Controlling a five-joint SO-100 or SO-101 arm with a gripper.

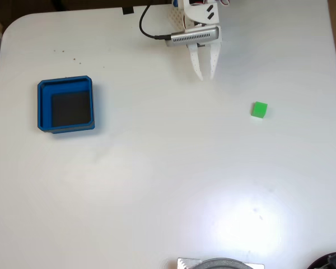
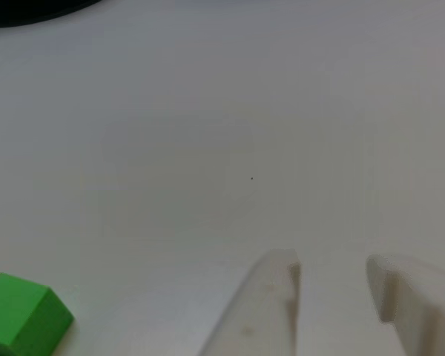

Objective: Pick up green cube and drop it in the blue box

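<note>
The pincer hung slightly parted and empty above the white tabletop. The green cube sat well apart from the blue box.

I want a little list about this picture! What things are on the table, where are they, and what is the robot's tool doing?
table: white tabletop
green cube: alone on the table, right side of the fixed view; bottom left corner of the other view
blue box: left side of the fixed view, dark floor, nothing inside
tool: near the top edge of the fixed view, white fingers slightly apart, holding nothing
cube and tool: apart, not touching
task step: cube not yet picked up
</note>
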